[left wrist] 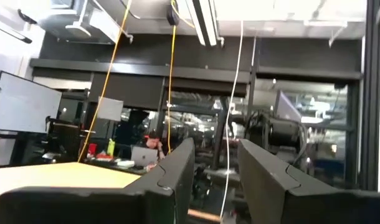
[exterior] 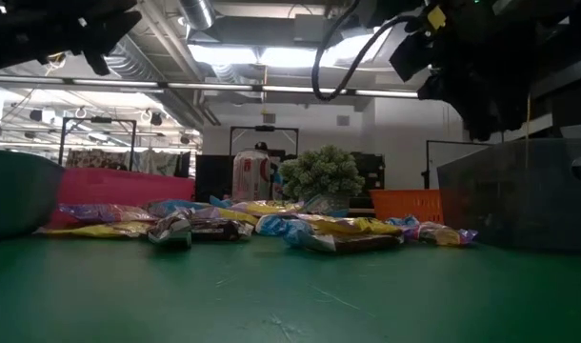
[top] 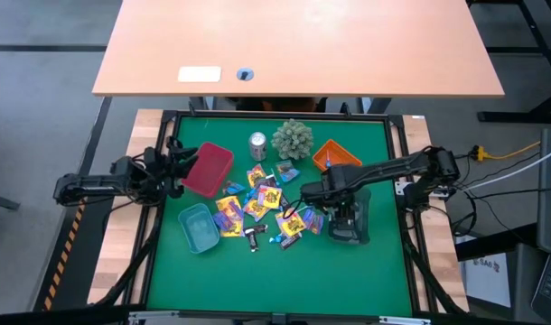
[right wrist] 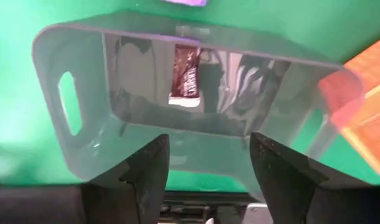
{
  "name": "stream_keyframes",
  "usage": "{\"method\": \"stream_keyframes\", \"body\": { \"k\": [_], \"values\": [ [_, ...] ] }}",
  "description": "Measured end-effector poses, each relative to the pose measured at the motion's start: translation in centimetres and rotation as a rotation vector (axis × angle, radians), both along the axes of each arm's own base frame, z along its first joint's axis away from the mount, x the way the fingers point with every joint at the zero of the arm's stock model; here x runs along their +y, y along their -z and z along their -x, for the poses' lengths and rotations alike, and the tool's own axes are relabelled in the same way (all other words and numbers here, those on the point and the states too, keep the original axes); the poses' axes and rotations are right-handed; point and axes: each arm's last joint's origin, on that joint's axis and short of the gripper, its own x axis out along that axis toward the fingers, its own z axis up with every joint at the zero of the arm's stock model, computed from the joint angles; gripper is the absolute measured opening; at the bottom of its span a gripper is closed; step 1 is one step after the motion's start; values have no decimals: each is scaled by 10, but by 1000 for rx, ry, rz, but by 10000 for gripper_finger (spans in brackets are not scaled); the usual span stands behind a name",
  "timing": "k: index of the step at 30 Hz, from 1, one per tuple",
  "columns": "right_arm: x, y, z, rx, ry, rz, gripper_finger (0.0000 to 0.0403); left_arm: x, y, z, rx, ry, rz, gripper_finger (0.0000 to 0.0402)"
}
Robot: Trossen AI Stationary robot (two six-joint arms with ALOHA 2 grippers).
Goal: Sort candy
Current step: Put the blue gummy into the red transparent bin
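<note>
The candy [top: 257, 206] lies in a loose pile mid-table: yellow packets, small blue pieces and dark bars, also seen in the low view as a candy pile [exterior: 271, 225]. My right gripper [right wrist: 209, 149] is open and hovers over the grey translucent tray [right wrist: 196, 93]; in the high view my right gripper [top: 343, 215] is above that tray [top: 350, 226]. One dark brown mini bar [right wrist: 187, 71] lies on the tray's floor. My left gripper [left wrist: 215, 155] is open and empty; in the high view my left gripper [top: 183, 167] sits just left of the red tray [top: 209, 169].
A teal tray [top: 199, 227] sits near-left of the pile and an orange tray [top: 336, 155] far-right of it. A silver can [top: 257, 144] and a green spiky plant ball [top: 292, 138] stand at the far edge. Bare green mat [top: 275, 280] stretches along the near side.
</note>
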Motion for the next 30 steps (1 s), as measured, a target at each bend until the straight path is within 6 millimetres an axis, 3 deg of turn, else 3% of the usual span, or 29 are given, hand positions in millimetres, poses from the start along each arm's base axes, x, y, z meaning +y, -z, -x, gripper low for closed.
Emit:
{"method": "stream_keyframes", "body": {
  "k": [7, 17, 30],
  "values": [
    [-3, -17, 9, -85, -18, 63, 221, 1, -8, -8, 29, -1, 10, 115],
    [-5, -50, 11, -404, -29, 46, 221, 3, -33, -40, 194, -2, -12, 115],
    [-4, -56, 7, -509, -72, 35, 221, 8, -47, -106, 715, 9, 26, 115]
  ]
}}
